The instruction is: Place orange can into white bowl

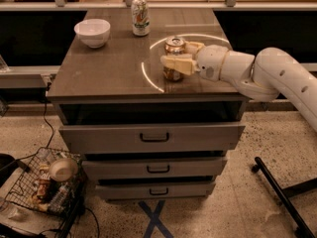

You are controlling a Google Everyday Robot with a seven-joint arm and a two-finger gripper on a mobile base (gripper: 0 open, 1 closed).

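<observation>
The orange can (174, 44) stands upright on the right half of the cabinet top (109, 68), inside a white ring of light. My gripper (178, 54) has come in from the right at can height and sits around the can's middle, hiding part of its side. The white bowl (92, 32) stands empty at the back left of the top, well apart from the can and the gripper.
A white-and-green can (140, 17) stands at the back middle, between the bowl and the orange can. The cabinet has several drawers (154, 137) below. A wire basket (44, 182) of clutter with a tan bowl sits on the floor at the left. A black stand leg (277, 192) lies at the right.
</observation>
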